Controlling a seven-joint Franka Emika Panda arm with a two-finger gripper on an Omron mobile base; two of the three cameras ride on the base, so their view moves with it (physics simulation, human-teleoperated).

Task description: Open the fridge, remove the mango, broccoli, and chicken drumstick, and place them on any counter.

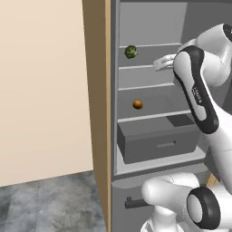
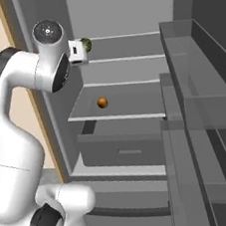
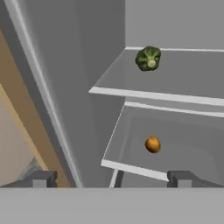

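Note:
The fridge (image 1: 149,27) stands open, its shelves bare grey. The broccoli (image 1: 131,51) sits on an upper shelf near the left wall; it also appears in the right base view (image 2: 87,44) and hand view (image 3: 148,58). One shelf lower lies the mango (image 1: 137,104), an orange ball (image 2: 102,102) (image 3: 152,144). My gripper (image 1: 159,63) (image 2: 79,52) hovers in front of the upper shelves, level with the broccoli and short of it. Its fingertips (image 3: 41,179) stand wide apart, open with nothing between them. The chicken drumstick and the counter are out of view.
The swung-open door with clear door bins (image 2: 198,99) fills the right side. A grey crisper drawer (image 1: 158,142) sits under the mango's shelf. The tan wood side panel (image 1: 97,90) bounds the fridge on the left. Below is the lower drawer's black handle (image 1: 135,202).

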